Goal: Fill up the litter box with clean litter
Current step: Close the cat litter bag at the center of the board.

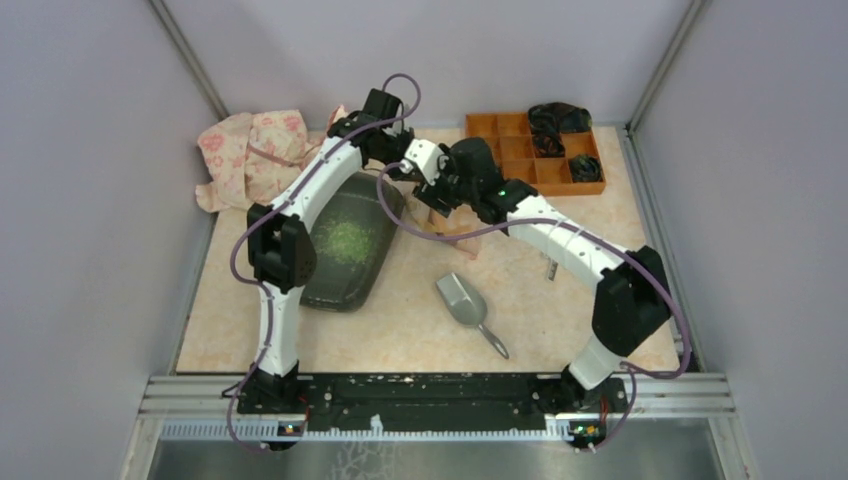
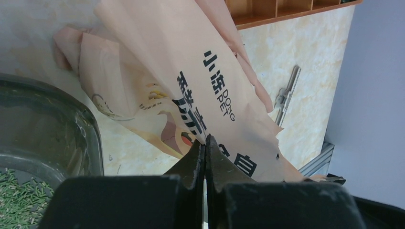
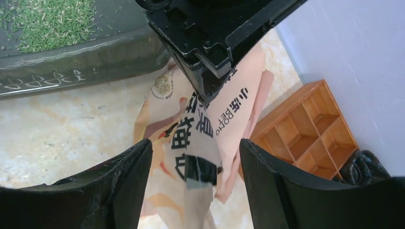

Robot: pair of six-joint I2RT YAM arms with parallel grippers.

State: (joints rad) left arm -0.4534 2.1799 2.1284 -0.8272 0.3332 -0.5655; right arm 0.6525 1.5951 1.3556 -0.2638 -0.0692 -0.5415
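The litter box (image 1: pixel 345 280) is a dark shallow tray at left-centre, with clean litter (image 1: pixel 348 238) as a green speckled patch inside; both also show in the right wrist view, the box (image 3: pixel 71 57) and the litter (image 3: pixel 47 19). A peach printed bag (image 2: pixel 157 71) hangs just right of the box. My left gripper (image 2: pixel 205 141) is shut on the bag's edge. My right gripper (image 3: pixel 196 145) is open, its fingers standing either side of the bag's raised end (image 3: pixel 200 157) without touching it. In the top view the left gripper (image 1: pixel 398 158) and right gripper (image 1: pixel 432 192) meet over the bag (image 1: pixel 455 235).
A grey metal scoop (image 1: pixel 462 300) lies on the table right of the box. An orange compartmented organiser (image 1: pixel 535 150) holding dark items stands at the back right. A crumpled pink printed cloth (image 1: pixel 250 150) lies at the back left. A small metal tool (image 2: pixel 286 95) rests on the table.
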